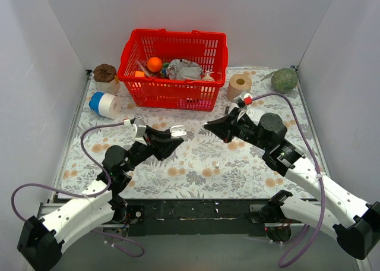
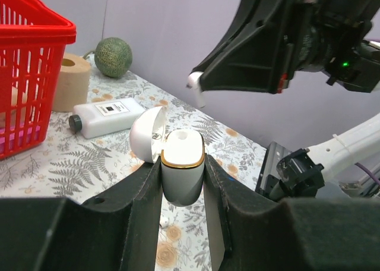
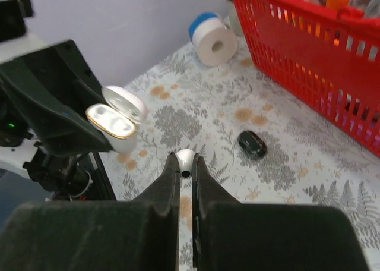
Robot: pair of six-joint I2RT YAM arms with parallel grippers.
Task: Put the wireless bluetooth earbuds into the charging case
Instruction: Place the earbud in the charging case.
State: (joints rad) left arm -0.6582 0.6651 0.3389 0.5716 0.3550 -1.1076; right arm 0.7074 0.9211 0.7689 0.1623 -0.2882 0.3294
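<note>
My left gripper [image 1: 173,138] is shut on a white charging case [image 2: 183,167] with a gold rim, held above the table with its lid [image 2: 146,134] open. The case also shows in the right wrist view [image 3: 111,126] and the top view [image 1: 177,130]. My right gripper [image 3: 186,161] is shut on a white earbud [image 3: 186,158], held in the air a short way to the right of the open case. That earbud shows at the right fingertips in the left wrist view [image 2: 195,81]. A second tiny white bud [image 1: 217,164] lies on the table.
A red basket [image 1: 172,60] of odds and ends stands at the back. Beside it are a paper roll [image 1: 239,85], a green melon [image 1: 284,79], a blue and white roll [image 1: 105,104] and a white bottle [image 2: 110,116]. A black oval case [image 3: 252,144] lies near the basket.
</note>
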